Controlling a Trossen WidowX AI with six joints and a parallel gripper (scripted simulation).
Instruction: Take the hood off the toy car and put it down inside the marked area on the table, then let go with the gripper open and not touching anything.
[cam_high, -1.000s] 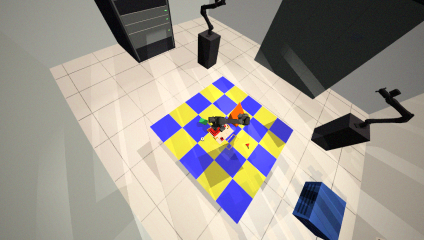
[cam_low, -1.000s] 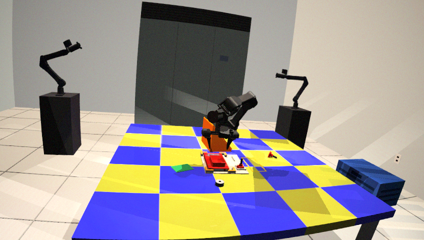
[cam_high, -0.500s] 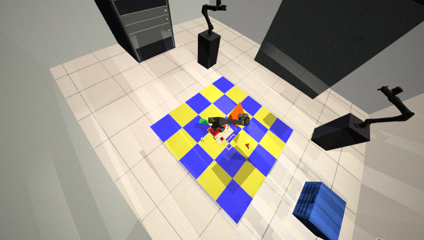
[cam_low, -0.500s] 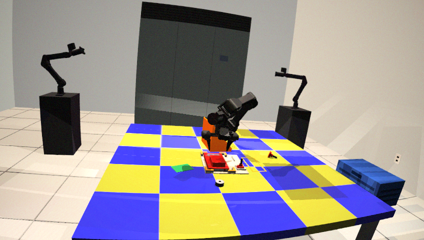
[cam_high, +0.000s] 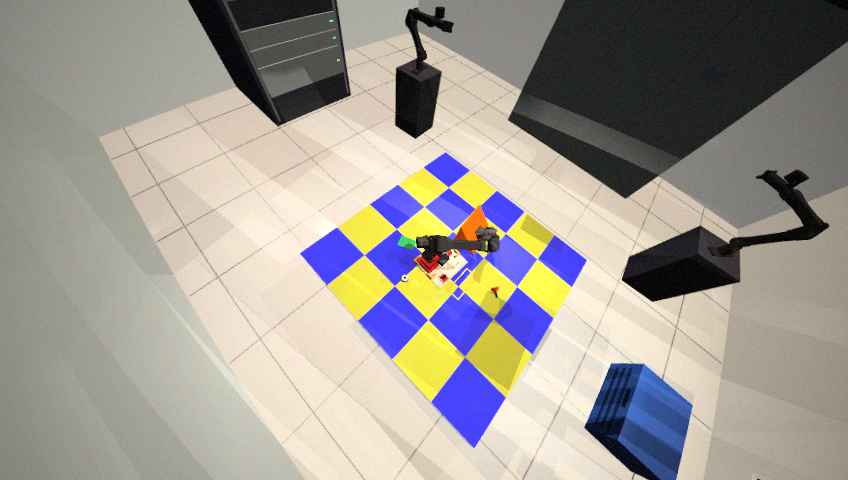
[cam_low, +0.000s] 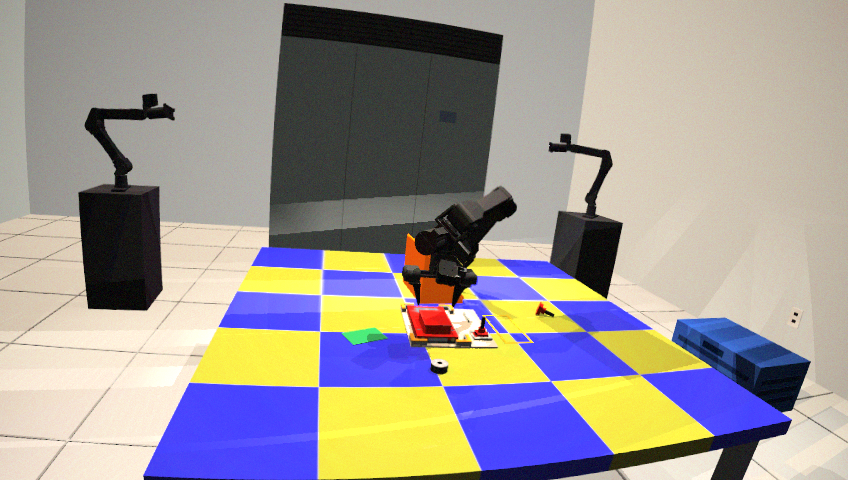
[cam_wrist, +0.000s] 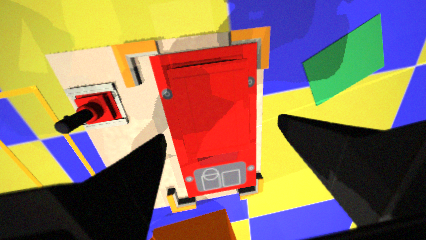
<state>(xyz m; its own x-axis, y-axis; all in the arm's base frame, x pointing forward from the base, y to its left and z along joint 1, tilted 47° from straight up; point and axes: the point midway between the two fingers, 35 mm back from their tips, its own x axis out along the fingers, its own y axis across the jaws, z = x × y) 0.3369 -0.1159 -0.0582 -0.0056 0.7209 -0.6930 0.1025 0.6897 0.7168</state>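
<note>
Hovering with black two-fingered gripper (cam_high: 436, 259) (cam_low: 436, 303) (cam_wrist: 222, 129) spread wide and empty over boxy red hood (cam_high: 426, 265) (cam_low: 436, 321) (cam_wrist: 215, 110) on white toy-car base (cam_high: 457, 265) (cam_low: 467, 321) (cam_wrist: 135, 105), apparently preparing to grasp (next requiring careful centring, lowering and closing).

No words, brands or numbers can be read. A grey label (cam_wrist: 233, 168) lies across the red piece (cam_high: 426, 263) (cam_low: 435, 321) (cam_wrist: 207, 117) near its short lower edge in the wrist view, bearing pale outlines: a circle over one box, another box beside it.
</note>
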